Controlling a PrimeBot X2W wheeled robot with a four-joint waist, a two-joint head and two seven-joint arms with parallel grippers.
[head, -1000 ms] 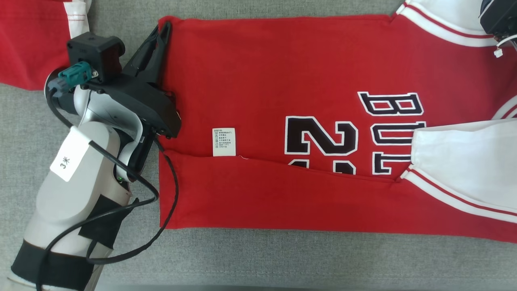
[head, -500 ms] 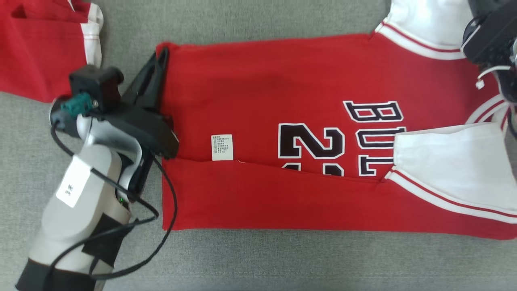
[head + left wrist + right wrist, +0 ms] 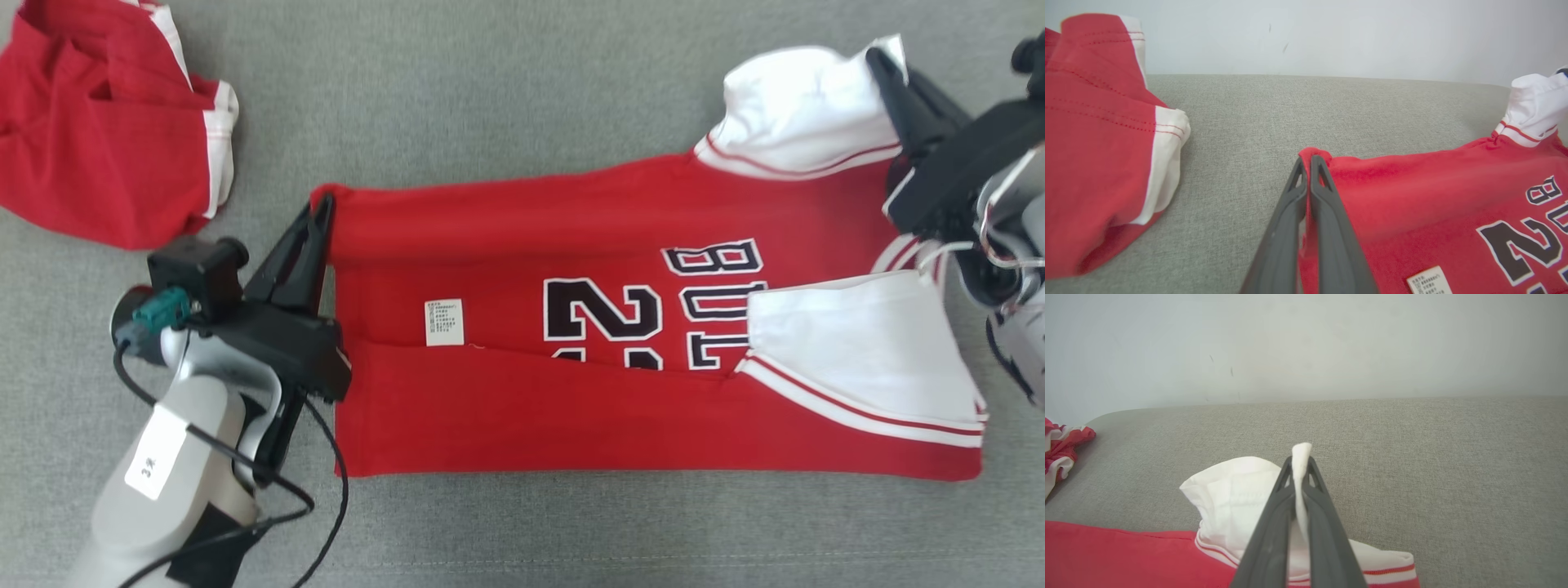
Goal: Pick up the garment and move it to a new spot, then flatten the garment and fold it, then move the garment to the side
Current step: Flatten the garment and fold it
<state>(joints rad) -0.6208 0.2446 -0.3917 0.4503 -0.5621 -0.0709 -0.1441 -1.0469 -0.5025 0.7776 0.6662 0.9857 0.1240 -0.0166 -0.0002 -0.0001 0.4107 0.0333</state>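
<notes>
While my left arm reached in from the lower left, forearm angled up the head view, the left gripper (image 3: 324,211) held its 2 fingers pressed together on the hem corner of the garment (image 3: 506,425), which lay folded lengthwise on the grey cushion (image 3: 490,106). From the right edge, the right gripper (image 3: 880,59) pinched the white sleeve (image 3: 796,106), raised into a peak. My head view gave both ends at once, plus another red garment (image 3: 90,163) well apart at upper left. The wrist views added a pale wall (image 3: 1331,32) behind the cushion, and the right wrist view showed white cloth poking past the fingertips (image 3: 1282,494).
</notes>
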